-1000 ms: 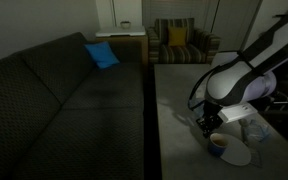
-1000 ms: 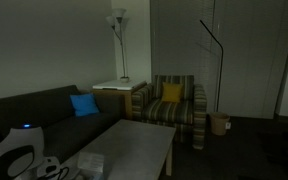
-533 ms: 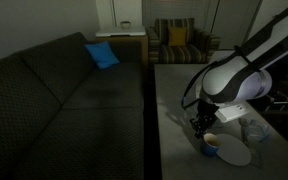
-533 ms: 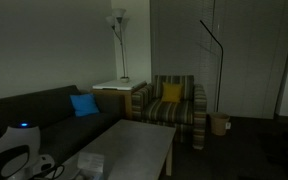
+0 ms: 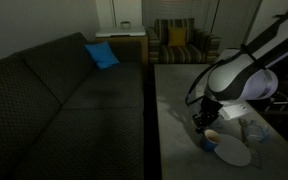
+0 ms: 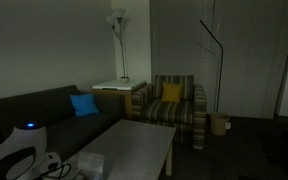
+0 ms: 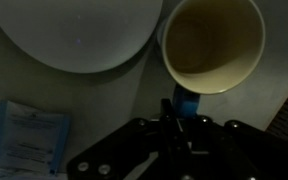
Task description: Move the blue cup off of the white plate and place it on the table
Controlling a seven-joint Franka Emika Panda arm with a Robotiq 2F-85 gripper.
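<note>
The gripper [image 7: 177, 102] pinches the blue cup [image 7: 212, 45] by its handle, just beside the white plate [image 7: 74, 30]. Best to lower it level onto the table [image 5: 174, 95], clear of the plate's rim.

All views are dim and grainy. In an exterior view, brightness peaks at the white side-table top; areas below it sink into shadow. The wrist view is soft-focused.

Blue cup [image 7: 212, 40] is upright, tan-brown inside showing, empty, clear of the white plate [image 7: 79, 30] and just beside its rim. Plate lies flat on the grey table [image 5: 174, 100], toward one short end.
</note>
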